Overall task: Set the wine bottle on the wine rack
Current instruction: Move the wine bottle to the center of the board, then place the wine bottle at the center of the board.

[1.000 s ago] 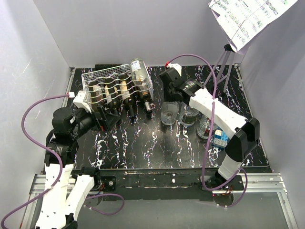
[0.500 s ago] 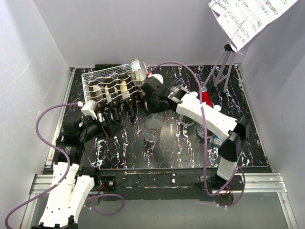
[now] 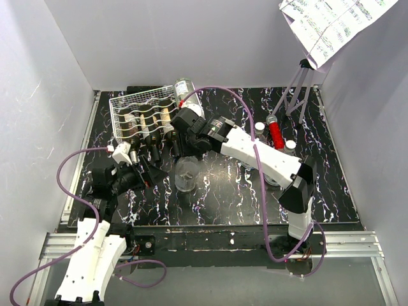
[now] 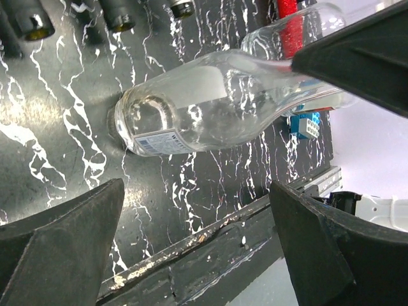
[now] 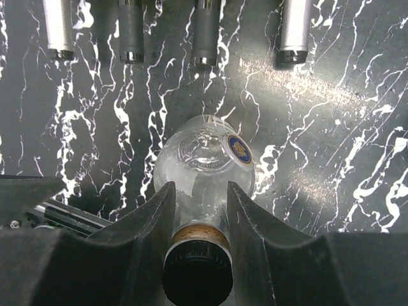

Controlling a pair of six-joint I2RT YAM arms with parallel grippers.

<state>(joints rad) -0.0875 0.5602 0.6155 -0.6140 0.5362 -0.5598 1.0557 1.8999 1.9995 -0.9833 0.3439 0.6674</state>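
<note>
glass wine bottle (image 5: 204, 159), clear, is near upright on the bench (image 3: 223, 191), just in front of the wine rack (image 3: 141, 113). my right jaws pinch its neck under the cap. my left jaws are spread wide beside it, empty. i judge it stiff, slippery, fragile and bottom-heavy, so the neck needs a firm hold.

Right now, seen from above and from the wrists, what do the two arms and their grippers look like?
Both the left arm and the right arm have white shell links with black joints. A purple cable loops along each one. The left gripper and the right gripper have matte black, wedge-shaped fingers.
</note>
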